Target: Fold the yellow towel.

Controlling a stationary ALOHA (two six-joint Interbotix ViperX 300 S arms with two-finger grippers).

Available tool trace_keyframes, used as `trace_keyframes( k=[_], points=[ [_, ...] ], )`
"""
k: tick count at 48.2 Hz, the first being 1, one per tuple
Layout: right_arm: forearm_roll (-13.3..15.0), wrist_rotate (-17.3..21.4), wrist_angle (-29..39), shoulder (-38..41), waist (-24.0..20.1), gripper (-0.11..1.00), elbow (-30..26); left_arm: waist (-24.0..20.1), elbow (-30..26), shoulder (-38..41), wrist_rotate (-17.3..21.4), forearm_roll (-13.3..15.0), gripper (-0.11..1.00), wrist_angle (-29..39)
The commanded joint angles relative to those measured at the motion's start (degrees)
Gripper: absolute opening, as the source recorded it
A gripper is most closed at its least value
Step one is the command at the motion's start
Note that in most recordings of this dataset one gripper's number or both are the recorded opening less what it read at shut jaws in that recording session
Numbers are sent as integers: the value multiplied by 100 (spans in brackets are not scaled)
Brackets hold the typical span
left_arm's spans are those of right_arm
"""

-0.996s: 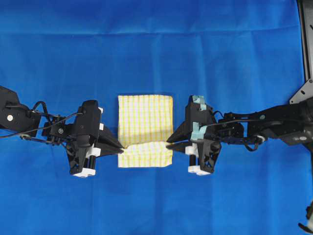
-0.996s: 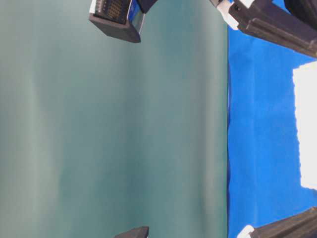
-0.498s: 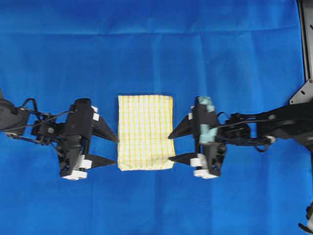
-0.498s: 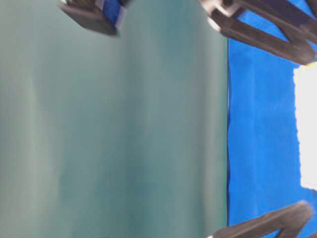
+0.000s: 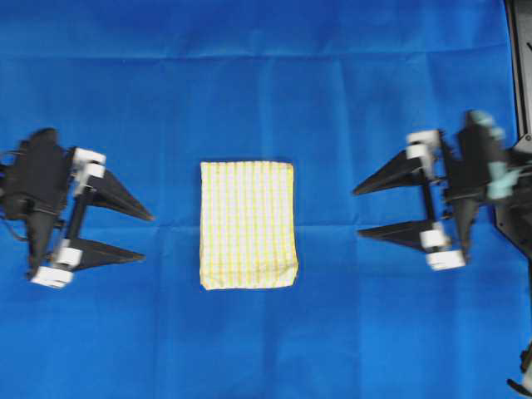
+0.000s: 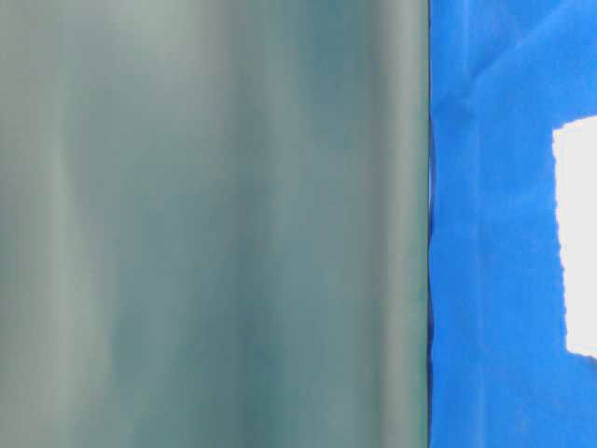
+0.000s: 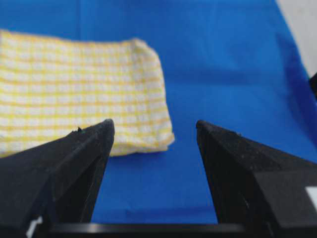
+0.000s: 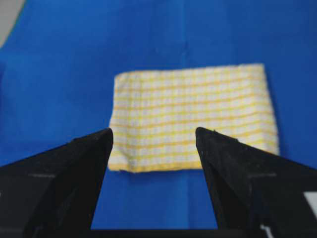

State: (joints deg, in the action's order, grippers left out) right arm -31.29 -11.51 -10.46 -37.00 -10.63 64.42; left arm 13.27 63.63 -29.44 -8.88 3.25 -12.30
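Observation:
The yellow towel [image 5: 248, 224], white with fine yellow checks, lies flat as a folded rectangle in the middle of the blue sheet. It also shows in the left wrist view as the towel [image 7: 74, 94], in the right wrist view as the towel [image 8: 193, 116], and as a washed-out white patch, the towel [image 6: 576, 238], at table level. My left gripper [image 5: 148, 238] stands open well to the left of it, nothing between its fingers. My right gripper [image 5: 357, 213] stands open well to the right, also holding nothing. Both point their tips toward the towel, apart from it.
The large blue sheet [image 5: 266, 83] covers the whole table. A black frame piece [image 5: 520, 66] runs along the right edge. In the table-level view a plain grey-green wall [image 6: 215, 224] fills the left side, and the sheet's edge [image 6: 431, 280] runs vertically.
Both grippers let go of the towel's edges, opened and drew back outward, left to the left, right to the right. The lifted front part of the towel now lies flat.

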Motion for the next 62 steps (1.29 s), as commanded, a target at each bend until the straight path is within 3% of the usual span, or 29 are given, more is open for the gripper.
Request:
trace_keyframes(
  k=[1, 13, 22, 35, 62],
  points=[
    [26, -202, 123, -633, 35, 70, 149, -18, 70, -343, 123, -18, 61, -97],
    [44, -598, 782, -2188, 176, 70, 703, -105, 545, -1318, 729, -18, 61, -97],
    [123, -606, 940, -2733, 272, 70, 1134, -387, 1081, -2224, 817, -18, 61, -97],
    [193, -615, 571, -2786, 281, 70, 1512, -396, 1635, -3182, 826, -18, 61, -88],
    [202, -615, 501, -2725, 281, 69, 1547, -404, 1679, -3146, 844, -18, 61, 70]
  ],
)
